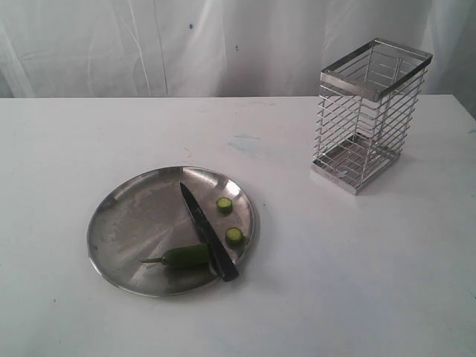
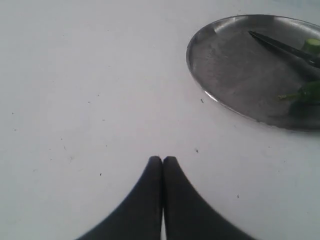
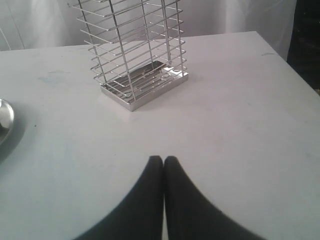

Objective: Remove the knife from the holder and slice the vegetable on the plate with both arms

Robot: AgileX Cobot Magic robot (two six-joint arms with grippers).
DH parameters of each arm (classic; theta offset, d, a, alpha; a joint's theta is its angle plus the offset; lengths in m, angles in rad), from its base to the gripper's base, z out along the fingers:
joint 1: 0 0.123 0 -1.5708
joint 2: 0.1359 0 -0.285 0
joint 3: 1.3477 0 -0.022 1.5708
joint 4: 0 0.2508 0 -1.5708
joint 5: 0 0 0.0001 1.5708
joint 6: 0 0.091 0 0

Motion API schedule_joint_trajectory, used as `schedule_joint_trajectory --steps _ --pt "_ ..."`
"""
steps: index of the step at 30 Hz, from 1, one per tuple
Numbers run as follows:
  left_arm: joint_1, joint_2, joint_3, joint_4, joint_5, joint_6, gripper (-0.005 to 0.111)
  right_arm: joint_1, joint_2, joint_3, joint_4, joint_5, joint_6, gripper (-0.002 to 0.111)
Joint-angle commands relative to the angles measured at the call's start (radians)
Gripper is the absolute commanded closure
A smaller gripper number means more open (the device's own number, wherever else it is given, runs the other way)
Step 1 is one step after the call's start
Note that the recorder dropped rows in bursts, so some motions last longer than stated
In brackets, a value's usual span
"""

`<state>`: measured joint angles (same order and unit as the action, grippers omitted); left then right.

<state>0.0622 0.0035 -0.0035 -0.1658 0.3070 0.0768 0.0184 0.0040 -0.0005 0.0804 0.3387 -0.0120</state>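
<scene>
The steel plate (image 1: 126, 223) lies at the table's front left. Across it rests the black knife (image 1: 206, 230), handle over the near rim, blade tip pointing to the back. The green chilli (image 1: 184, 256) lies beside the handle, with two cut rounds (image 1: 224, 205) (image 1: 234, 236) to the knife's right. The wire holder (image 1: 372, 111) stands empty at the back right. Neither arm shows in the exterior view. My left gripper (image 2: 163, 159) is shut with nothing in it, over bare table short of the plate (image 2: 235, 65). My right gripper (image 3: 163, 159) is shut and empty, short of the holder (image 3: 135, 50).
A white table (image 1: 335, 282) carries everything, with a white curtain (image 1: 186, 44) behind. In the right wrist view the table's edge (image 3: 295, 70) runs close past the holder, and a sliver of the plate's rim (image 3: 6, 120) shows.
</scene>
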Motion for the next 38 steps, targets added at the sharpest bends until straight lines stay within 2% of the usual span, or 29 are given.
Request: schedule_joint_trajectory --steps 1,3,38 --pt "-0.058 -0.004 0.004 0.005 0.002 0.12 0.107 0.002 -0.004 0.001 -0.002 -0.003 -0.011 0.108" --pt "-0.074 -0.004 0.004 0.005 -0.033 0.134 0.107 0.002 -0.004 0.001 -0.002 -0.003 -0.011 0.108" --pt "-0.074 -0.004 0.004 0.003 -0.025 0.134 0.107 0.002 -0.004 0.001 -0.002 -0.003 -0.011 0.108"
